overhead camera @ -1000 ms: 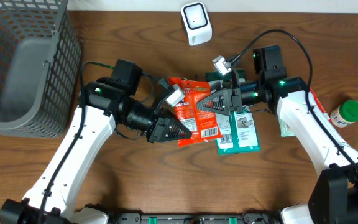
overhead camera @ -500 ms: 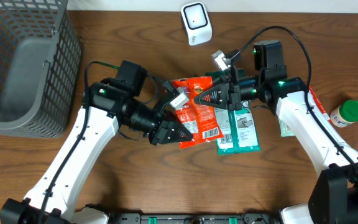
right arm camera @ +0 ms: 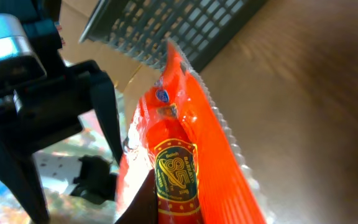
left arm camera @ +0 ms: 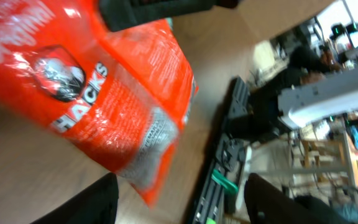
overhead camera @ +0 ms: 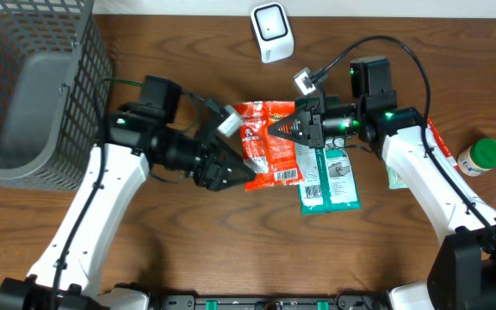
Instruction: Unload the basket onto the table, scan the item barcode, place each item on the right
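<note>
The item is a red snack bag [overhead camera: 268, 142], held above the table with its white barcode patch [overhead camera: 289, 175] facing up. My right gripper [overhead camera: 293, 129] is shut on the bag's right edge; in the right wrist view the bag [right arm camera: 188, 143] fills the space at that gripper [right arm camera: 166, 208]. My left gripper [overhead camera: 232, 175] stands open just left of the bag's lower corner, not touching it. In the left wrist view the bag [left arm camera: 98, 93] hangs above the open left gripper [left arm camera: 179, 208], whose fingers [left arm camera: 95, 205] are spread wide. The white scanner [overhead camera: 270, 32] stands at the table's far edge.
A grey wire basket [overhead camera: 33, 86] takes up the far left. A teal package [overhead camera: 330, 182] lies flat under the right arm, with another packet [overhead camera: 396, 176] beside it. A green-capped bottle [overhead camera: 480, 158] stands at the right edge.
My left gripper has opened and let go of the red bag. My right gripper has closed on the bag and keeps it, lifted slightly toward the scanner.
</note>
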Tool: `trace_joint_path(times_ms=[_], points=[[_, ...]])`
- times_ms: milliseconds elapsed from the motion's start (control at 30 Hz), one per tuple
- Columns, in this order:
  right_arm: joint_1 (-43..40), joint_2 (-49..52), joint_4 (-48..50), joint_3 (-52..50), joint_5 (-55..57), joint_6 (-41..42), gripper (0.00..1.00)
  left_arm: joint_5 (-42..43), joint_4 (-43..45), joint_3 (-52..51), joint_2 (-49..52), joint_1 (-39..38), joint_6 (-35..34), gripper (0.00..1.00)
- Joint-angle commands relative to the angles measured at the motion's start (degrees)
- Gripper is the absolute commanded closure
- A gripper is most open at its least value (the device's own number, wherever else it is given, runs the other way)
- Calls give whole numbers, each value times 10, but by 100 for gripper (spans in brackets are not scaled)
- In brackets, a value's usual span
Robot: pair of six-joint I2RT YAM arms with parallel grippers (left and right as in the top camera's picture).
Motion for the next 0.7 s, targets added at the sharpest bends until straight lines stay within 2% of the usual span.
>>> trace_joint_path(times_ms=[0, 167, 267, 367, 500, 667], points=[[1, -12, 28, 3, 26, 44, 99, -11, 15, -1, -1, 27, -5, 33], [1, -16, 29, 24, 63, 70, 99, -103, 60, -1, -1, 56, -108, 32], [4, -27, 2, 47, 106, 75, 99, -244, 93, -1, -1, 65, -209, 32], [17, -40, -51, 79, 198, 69, 99, -387, 109, -1, -1, 65, -278, 32], [55, -44, -149, 156, 332, 39, 99, -525, 127, -1, -1, 65, -350, 32], [122, -43, -259, 269, 540, 26, 99, -598, 162, -1, 0, 65, -384, 32]])
